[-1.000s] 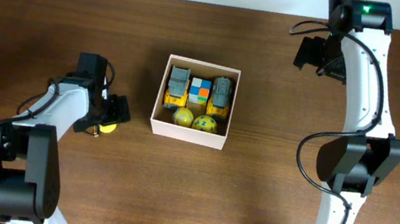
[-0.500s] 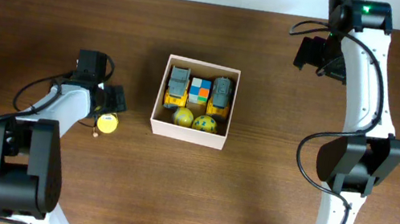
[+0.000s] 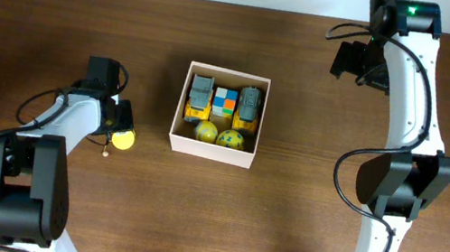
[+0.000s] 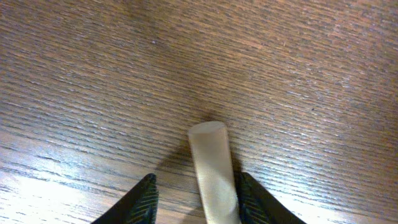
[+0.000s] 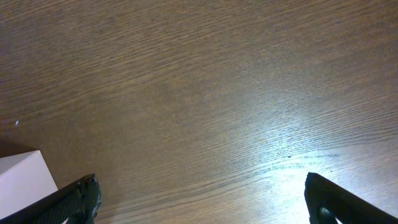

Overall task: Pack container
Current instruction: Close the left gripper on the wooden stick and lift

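Your left gripper [image 4: 198, 184] half-closed round pale stick [image 4: 211, 163] at lower centre, hold unclear, your right gripper [image 5: 199, 186] wide open, empty

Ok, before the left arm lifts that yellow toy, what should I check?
1. Stick between the left gripper fingers: ok.
2. Jaws closed on stick: not ok, gap beside one finger.
3. Toy lying apart from container: ok.
4. Room left in container: cannot tell, it looks crowded.
5. Right gripper open, off to the container's side: ok.
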